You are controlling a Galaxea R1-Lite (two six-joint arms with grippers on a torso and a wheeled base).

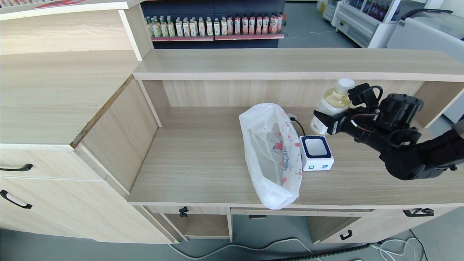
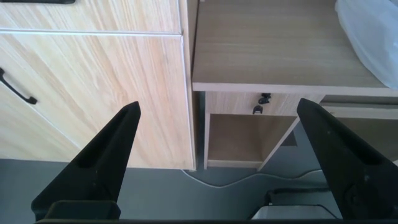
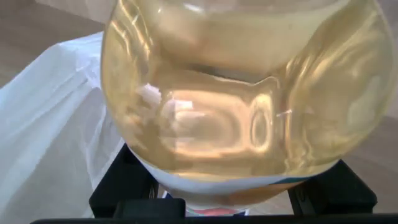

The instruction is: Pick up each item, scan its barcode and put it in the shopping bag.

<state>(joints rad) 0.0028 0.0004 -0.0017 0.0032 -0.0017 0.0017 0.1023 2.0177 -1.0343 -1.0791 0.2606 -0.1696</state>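
One bottle in hand, nothing bagged: we judge the task at its bagging step.

Item: bottle (image 1: pixel 335 101) of pale yellow drink, white cap, clamped round its lower body by our right gripper (image 1: pixel 326 125). It is held tilted in the air at about 1 o'clock of the scanner (image 1: pixel 316 152). Scanner: stands on the counter (image 1: pixel 203 163) at 3 o'clock of the shopping bag (image 1: pixel 272 152), just beside it. Bag: lies slack, and we judge it holds nothing yet (its thin plastic shows only its own print). Left gripper (image 2: pixel 217 155): jaws spread wide, nothing between them, held well above the counter top's height, out of the head view. Left to do, by our reckoning: carry the bottle over the bag, then release it.
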